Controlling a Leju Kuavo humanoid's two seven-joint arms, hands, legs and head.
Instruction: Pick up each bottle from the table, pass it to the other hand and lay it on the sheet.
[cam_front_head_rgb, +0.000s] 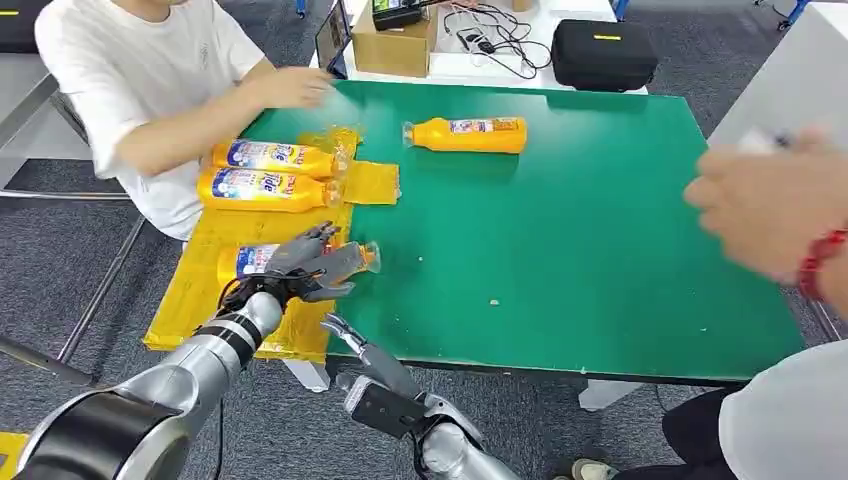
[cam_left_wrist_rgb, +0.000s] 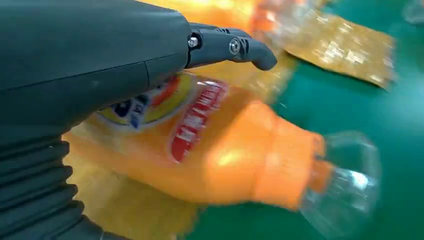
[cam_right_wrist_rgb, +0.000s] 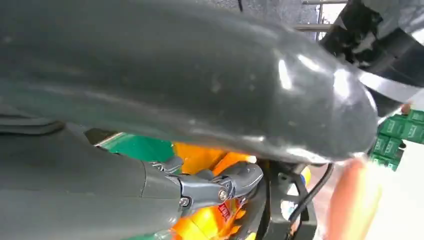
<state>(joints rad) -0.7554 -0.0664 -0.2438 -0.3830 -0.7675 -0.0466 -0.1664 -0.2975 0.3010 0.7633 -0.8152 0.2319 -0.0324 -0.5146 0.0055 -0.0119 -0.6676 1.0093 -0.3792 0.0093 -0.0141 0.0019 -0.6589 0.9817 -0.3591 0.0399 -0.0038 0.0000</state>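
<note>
The left hand (cam_front_head_rgb: 305, 265) is grasping an orange bottle (cam_front_head_rgb: 262, 259) low over the yellow sheet (cam_front_head_rgb: 200, 290) at the counter (cam_front_head_rgb: 600, 250) edge, the released right hand (cam_front_head_rgb: 365, 355) waits below, so I think it must now let go.

Three bottles (cam_front_head_rgb: 268, 186) lie on the sheet (cam_front_head_rgb: 190, 290) at the table's (cam_front_head_rgb: 600, 250) left — a fourth bottle (cam_front_head_rgb: 468, 134) behind.

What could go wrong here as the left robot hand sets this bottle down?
1. The bottle under the left robot hand has its clear cap past the yellow sheet's edge, over the green table; it may roll off.
2. A person's hand hovers over the table's right side; collision risk when reaching for the last bottle.
</note>
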